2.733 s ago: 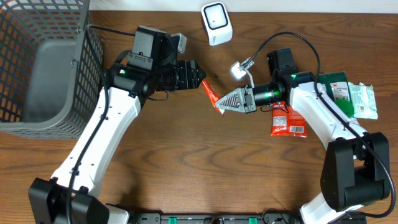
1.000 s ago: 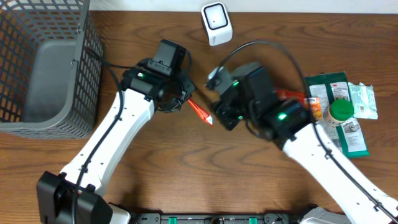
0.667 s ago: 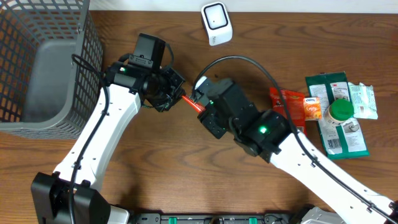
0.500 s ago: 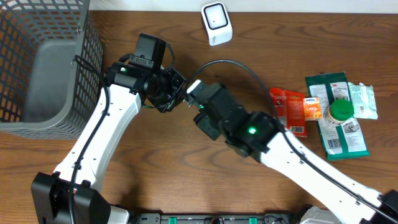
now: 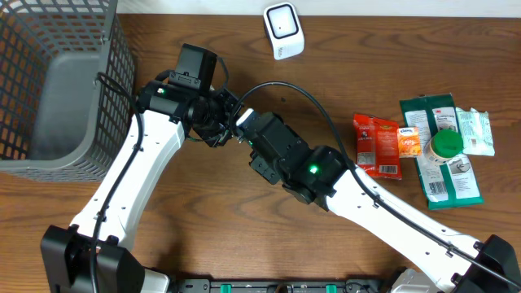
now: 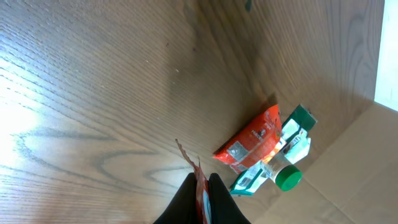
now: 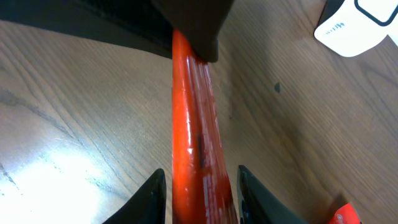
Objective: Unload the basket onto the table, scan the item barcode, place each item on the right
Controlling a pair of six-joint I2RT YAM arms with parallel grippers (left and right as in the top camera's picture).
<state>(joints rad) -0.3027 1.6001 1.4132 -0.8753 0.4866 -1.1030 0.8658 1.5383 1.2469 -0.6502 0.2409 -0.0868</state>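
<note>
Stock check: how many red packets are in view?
2: one red packet in the left gripper; a second red packet on the table by the green pack. Others may be hidden.

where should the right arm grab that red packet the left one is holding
Take the free stretch of the red packet, away from the end the left gripper pinches. It is a long, narrow strip sticking straight out from that grip, so come in end-on along its length. The right gripper is lined up that way, its jaws open on either side of the strip.

We see the left claw (image 5: pixel 221 124) and right claw (image 5: pixel 244 130) tip to tip above the counter (image 5: pixel 212 236), between grey basket (image 5: pixel 114 73) and white scanner (image 5: pixel 283 31).
</note>
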